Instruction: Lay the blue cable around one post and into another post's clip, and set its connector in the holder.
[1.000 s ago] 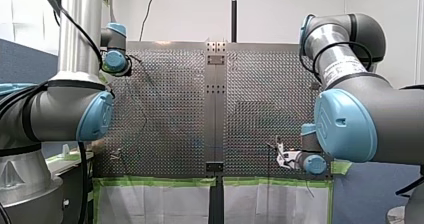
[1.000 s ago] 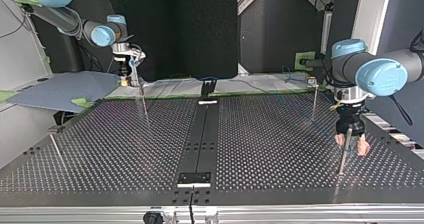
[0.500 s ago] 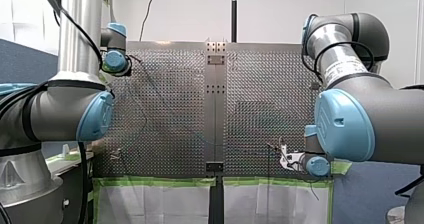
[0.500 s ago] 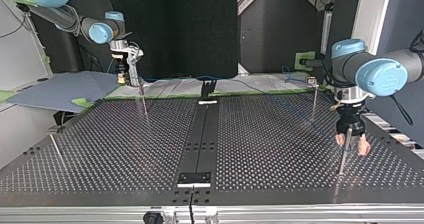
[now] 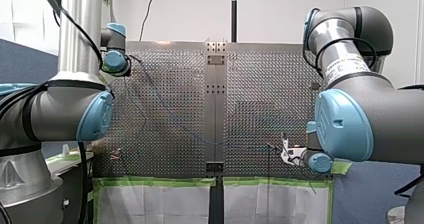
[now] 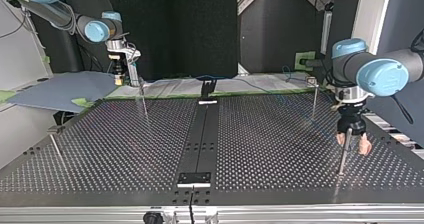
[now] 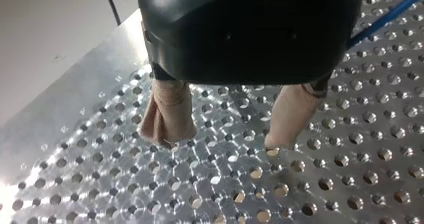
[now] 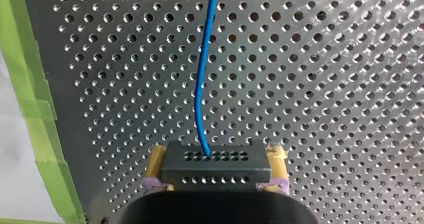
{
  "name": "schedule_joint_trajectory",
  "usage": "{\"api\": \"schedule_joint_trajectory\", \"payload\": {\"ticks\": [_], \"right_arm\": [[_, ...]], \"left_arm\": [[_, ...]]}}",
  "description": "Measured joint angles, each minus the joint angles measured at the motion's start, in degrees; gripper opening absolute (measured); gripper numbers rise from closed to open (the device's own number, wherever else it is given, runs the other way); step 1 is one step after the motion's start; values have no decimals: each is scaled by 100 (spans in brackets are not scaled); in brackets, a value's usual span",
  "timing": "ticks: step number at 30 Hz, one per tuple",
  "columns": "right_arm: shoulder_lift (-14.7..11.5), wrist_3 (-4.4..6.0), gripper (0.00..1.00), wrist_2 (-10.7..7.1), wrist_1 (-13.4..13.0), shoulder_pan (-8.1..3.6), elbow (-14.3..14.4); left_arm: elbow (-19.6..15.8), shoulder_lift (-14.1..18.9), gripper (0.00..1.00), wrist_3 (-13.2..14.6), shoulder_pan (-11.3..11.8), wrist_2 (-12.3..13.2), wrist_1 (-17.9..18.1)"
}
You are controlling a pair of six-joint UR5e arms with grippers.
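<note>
The blue cable [image 5: 210, 142] hangs thin across the front view. In the top view, your left gripper [image 6: 352, 145] hangs by a post [image 6: 343, 159]. Its wrist view shows pads [image 7: 167, 116] apart, holding nothing. The right wrist view shows your right gripper [image 8: 216, 154] squeezing the connector [image 8: 216, 170]; a hard tug could yank it loose. Small letters show along the plate's edge.

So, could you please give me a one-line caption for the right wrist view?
My right gripper clamps the black connector, its blue cable running ahead over the perforated table.
</note>
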Motion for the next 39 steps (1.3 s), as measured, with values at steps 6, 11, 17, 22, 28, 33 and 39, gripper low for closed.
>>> {"api": "schedule_joint_trajectory", "payload": {"ticks": [6, 11, 17, 22, 28, 33, 39], "right_arm": [[-3, 180, 4, 6, 14, 43, 3], [-3, 239, 4, 21, 84, 71, 2], [-3, 249, 4, 6, 136, 82, 1], [-3, 250, 4, -1, 165, 103, 3], [-3, 250, 4, -2, 209, 112, 3], [-3, 250, 4, -2, 219, 118, 3], [-3, 250, 4, -4, 220, 120, 2]], "left_arm": [[0, 0, 100, -343, 33, 40, -15], [-18, 1, 100, -659, 8, 187, -42], [-181, 11, 100, -960, -18, 420, -61], [-356, 43, 100, -1156, -38, 514, -64], [-492, 105, 100, -1427, -11, 648, -39], [-534, 171, 100, -1666, 1, 733, -18], [-625, 301, 100, -1877, 17, 800, 41]]}}
